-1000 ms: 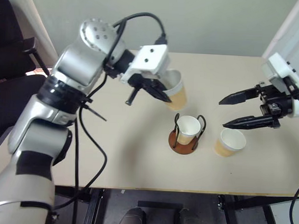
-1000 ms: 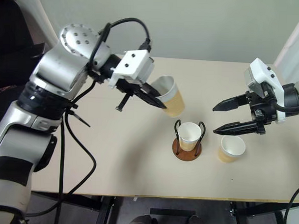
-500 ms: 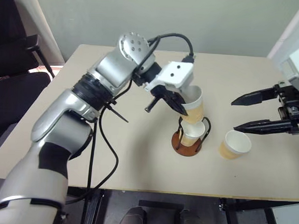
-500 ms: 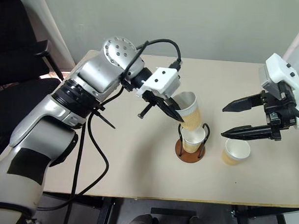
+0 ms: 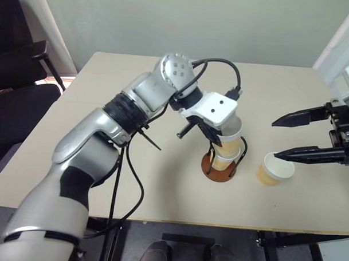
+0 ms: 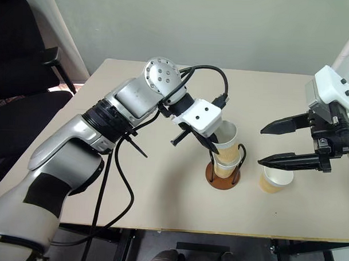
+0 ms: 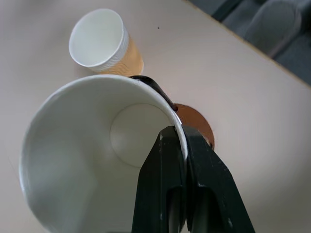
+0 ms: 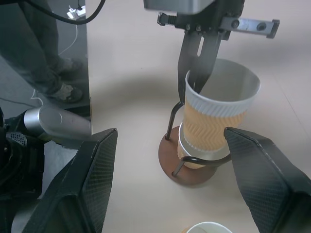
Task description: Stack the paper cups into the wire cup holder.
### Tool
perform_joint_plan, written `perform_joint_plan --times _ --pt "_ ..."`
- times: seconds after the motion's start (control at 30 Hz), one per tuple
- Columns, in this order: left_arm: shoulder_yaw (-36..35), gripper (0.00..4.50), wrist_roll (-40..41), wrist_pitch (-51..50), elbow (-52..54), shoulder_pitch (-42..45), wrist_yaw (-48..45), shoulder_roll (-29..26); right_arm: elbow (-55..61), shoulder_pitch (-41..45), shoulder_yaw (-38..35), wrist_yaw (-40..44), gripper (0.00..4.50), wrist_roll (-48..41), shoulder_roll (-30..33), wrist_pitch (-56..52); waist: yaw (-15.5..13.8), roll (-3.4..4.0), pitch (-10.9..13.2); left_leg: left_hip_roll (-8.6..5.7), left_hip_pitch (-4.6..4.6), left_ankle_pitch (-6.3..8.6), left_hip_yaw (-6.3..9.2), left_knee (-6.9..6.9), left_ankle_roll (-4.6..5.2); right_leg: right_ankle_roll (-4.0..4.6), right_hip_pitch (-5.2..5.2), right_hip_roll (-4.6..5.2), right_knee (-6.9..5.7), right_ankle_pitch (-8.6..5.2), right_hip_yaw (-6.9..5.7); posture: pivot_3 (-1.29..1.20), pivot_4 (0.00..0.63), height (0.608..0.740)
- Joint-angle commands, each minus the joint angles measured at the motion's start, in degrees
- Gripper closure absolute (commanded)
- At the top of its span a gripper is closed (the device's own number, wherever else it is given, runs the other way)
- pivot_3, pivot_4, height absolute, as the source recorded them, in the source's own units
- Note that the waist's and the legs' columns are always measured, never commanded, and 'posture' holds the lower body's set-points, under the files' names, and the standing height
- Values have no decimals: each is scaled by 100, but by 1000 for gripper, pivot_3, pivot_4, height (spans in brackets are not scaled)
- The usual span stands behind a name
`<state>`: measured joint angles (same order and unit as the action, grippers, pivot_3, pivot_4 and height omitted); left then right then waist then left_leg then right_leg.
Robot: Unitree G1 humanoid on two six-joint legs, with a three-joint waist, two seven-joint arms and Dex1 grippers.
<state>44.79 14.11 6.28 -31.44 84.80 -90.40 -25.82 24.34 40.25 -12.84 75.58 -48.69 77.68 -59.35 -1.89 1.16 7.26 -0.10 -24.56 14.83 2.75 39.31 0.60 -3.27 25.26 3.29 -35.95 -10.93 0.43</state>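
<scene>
Cup 2 going into the holder

My left gripper (image 8: 198, 80) pinches a paper cup's (image 5: 230, 137) rim so it nests into the cup in the wire cup holder (image 5: 219, 166), frame center. Right gripper (image 5: 303, 135) hangs spread above cup 3 (image 5: 273, 169), center-right.

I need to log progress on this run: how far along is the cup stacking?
Done: one paper cup sits in the wire cup holder. In hand: the left gripper pinches the rim of a second cup, partly nested into the first. Left: the third cup stands on the table under the open right gripper.
</scene>
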Motion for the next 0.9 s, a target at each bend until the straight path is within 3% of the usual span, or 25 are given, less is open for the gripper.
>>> perform_joint_plan --times 0.03,0.27,0.37,0.73,0.9 --pt "-251 4461 -69 86 73 -3 -210 86 37 -33 -277 -51 868 -94 135 78 0 0 0 0 0 0 -1 1 1 -1 0 0 0 1 0 0 150 740" --pt "-122 4461 104 174 220 99 -210 -60 21 -172 -245 -118 868 -37 132 258 -1 1 -1 0 1 1 -1 2 1 -3 0 -1 -2 0 1 0 150 740" --pt "-192 3851 73 225 130 147 -210 -46 -13 -203 -178 -115 868 14 145 360 -1 1 -1 0 -2 3 -1 10 5 -6 -1 -1 -2 2 1 0 150 740" --pt "-561 170 -214 262 -241 147 -191 204 -23 -262 -149 -159 868 13 137 474 -1 1 -1 0 -3 10 -2 38 16 -15 -10 -1 -5 8 3 0 150 740" --pt "-1609 23 3 -409 -588 175 37 264 345 -646 -374 -814 868 -87 -68 122 1 4 -2 1 -3 13 -4 50 22 -19 -14 -1 -5 10 3 0 150 740"
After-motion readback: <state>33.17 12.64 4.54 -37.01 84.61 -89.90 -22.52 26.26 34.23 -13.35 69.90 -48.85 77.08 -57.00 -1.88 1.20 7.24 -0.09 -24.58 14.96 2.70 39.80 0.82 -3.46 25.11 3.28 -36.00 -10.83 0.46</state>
